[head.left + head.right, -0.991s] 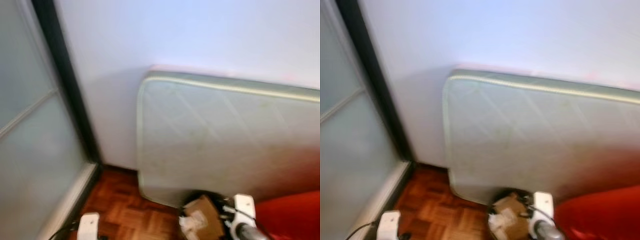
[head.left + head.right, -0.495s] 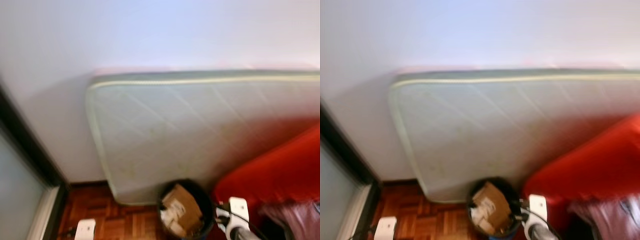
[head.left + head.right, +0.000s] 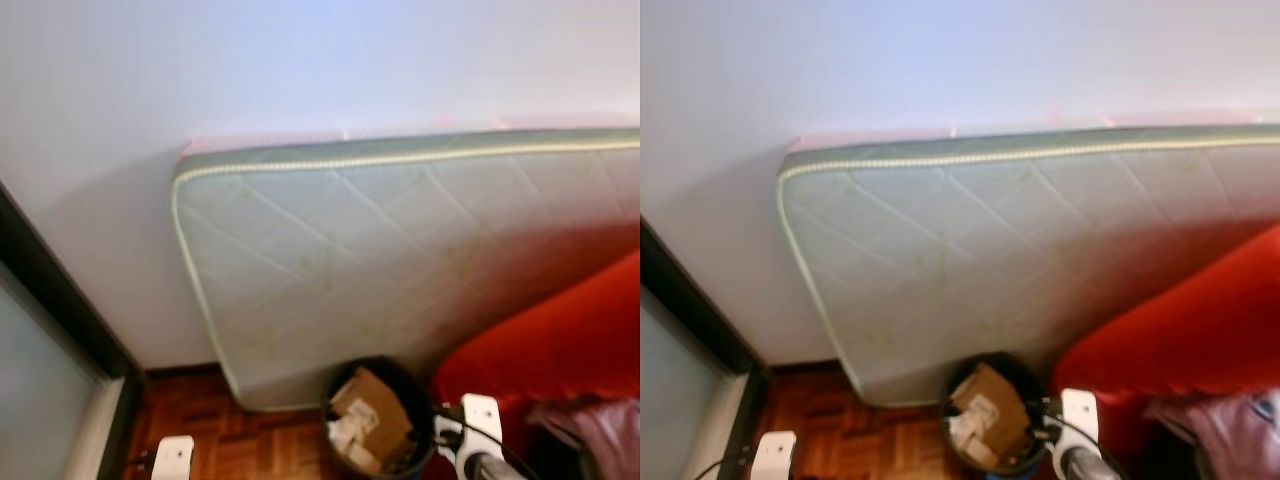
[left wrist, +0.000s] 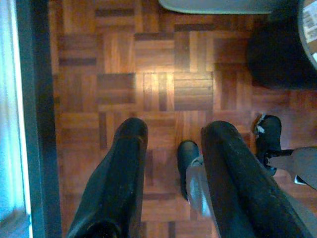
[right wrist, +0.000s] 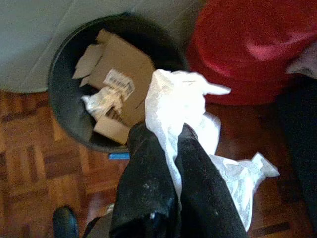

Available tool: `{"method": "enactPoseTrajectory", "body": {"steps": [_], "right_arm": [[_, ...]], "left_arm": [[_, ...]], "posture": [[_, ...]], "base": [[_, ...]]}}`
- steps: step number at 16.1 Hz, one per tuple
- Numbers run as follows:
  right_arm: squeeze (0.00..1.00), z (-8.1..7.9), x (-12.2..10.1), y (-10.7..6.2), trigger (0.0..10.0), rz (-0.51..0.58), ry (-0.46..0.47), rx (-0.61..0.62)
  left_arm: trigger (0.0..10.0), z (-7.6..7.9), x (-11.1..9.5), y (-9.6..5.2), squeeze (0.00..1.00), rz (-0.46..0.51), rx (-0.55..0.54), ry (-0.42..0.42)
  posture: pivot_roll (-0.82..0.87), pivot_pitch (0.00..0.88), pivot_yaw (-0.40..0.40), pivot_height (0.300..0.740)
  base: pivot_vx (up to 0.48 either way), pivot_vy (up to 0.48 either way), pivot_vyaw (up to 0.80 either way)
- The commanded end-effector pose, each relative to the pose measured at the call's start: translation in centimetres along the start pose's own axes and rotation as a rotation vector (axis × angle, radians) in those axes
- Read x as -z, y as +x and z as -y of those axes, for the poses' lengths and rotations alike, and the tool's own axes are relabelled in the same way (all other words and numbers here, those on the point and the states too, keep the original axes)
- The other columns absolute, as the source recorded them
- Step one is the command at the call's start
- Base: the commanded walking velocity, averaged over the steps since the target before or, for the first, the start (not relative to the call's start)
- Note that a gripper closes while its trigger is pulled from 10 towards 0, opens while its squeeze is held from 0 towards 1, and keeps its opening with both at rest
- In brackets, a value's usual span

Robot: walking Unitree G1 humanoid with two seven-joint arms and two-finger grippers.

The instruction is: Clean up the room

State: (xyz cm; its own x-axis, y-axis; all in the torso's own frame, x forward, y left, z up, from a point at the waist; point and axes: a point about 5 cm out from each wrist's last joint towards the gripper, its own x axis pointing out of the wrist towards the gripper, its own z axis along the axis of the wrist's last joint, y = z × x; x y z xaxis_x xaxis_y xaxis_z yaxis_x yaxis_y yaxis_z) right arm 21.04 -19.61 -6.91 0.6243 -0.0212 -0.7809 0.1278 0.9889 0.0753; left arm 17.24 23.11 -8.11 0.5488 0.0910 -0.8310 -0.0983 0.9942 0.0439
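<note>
**Right claw clamped on white plastic, just beside the bin**

Left gripper [image 4: 171, 163]: two long black fingers spread apart, nothing between them, hanging over brown parquet floor [image 4: 148, 89]. On one side of it, a dark door frame [image 4: 32, 119] with frosted glass. Past the fingertips, the rounded corner of a pale green quilted mattress [image 3: 400, 260], standing on edge against a white wall [image 3: 250, 70].

Right gripper [image 5: 166, 144]: black fingers pressed together on a crumpled white plastic bag [image 5: 183, 109], the rest of the plastic trailing down past the fingers toward the floor. Just beyond the fingertips, a round black waste bin [image 5: 62, 94], its mouth open upward, holding a flattened brown cardboard box with a white label [image 5: 121, 69] and some crumpled white paper [image 5: 101, 101]. Bin touching or nearly touching the mattress's lower edge. Farther to the right of this claw, a red upholstered seat [image 3: 560, 330], with pinkish cloth [image 3: 600, 425] lying at its foot.
</note>
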Motion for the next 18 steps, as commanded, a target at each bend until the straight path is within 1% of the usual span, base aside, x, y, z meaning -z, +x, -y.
{"method": "enactPoseTrajectory", "body": {"steps": [1,4,8,12,13,15,17,18], "right_arm": [[0.0,0.0,0.1,0.0,10.0,-0.005,0.01,0.002],[0.0,0.1,0.0,0.0,10.0,0.0,0.013,0.007],[0.0,0.0,-0.1,0.0,10.0,0.013,0.02,0.003],[0.0,0.0,-0.1,0.0,10.0,0.017,0.018,-0.003],[0.0,0.0,-0.5,0.0,10.0,0.035,-0.037,0.0],[0.0,-0.2,-1.3,0.0,10.0,0.087,-0.177,-0.048],[0.0,-0.4,-1.9,0.0,10.0,0.134,-0.258,-0.059],[0.0,-0.4,-2.0,-0.1,10.0,0.141,-0.262,-0.061]], "left_arm": [[10.0,0.0,0.2,0.0,0.0,-0.018,-0.001,0.025],[10.0,-0.1,0.2,0.0,0.0,-0.025,-0.011,0.027],[10.0,-0.1,0.3,0.0,0.0,-0.036,-0.018,0.049],[10.0,-0.1,0.2,0.0,0.0,-0.027,-0.024,0.026],[10.0,-0.1,0.2,0.0,0.0,-0.026,-0.024,0.026],[10.0,-0.1,0.2,0.0,0.0,-0.023,-0.025,0.027],[10.0,-0.2,0.2,0.0,0.0,-0.023,-0.026,0.029],[10.0,-0.2,0.2,0.0,0.0,-0.023,-0.027,0.029]], "posture": [[0.01,0.0,-0.01,0.74],[0.01,0.0,-0.014,0.74],[0.01,0.0,-0.014,0.74],[0.01,0.0,-0.013,0.74],[0.01,0.0,-0.014,0.74],[0.02,0.0,-0.014,0.74],[0.01,0.0,-0.014,0.74],[0.01,0.0,-0.014,0.74]], "base": [[0.0,0.0,-0.77],[0.0,0.0,-0.77],[0.0,0.0,0.0],[0.0,0.0,0.0],[0.0,0.0,0.0],[0.0,0.0,0.0],[0.0,0.0,0.0],[0.0,0.0,0.0]]}}
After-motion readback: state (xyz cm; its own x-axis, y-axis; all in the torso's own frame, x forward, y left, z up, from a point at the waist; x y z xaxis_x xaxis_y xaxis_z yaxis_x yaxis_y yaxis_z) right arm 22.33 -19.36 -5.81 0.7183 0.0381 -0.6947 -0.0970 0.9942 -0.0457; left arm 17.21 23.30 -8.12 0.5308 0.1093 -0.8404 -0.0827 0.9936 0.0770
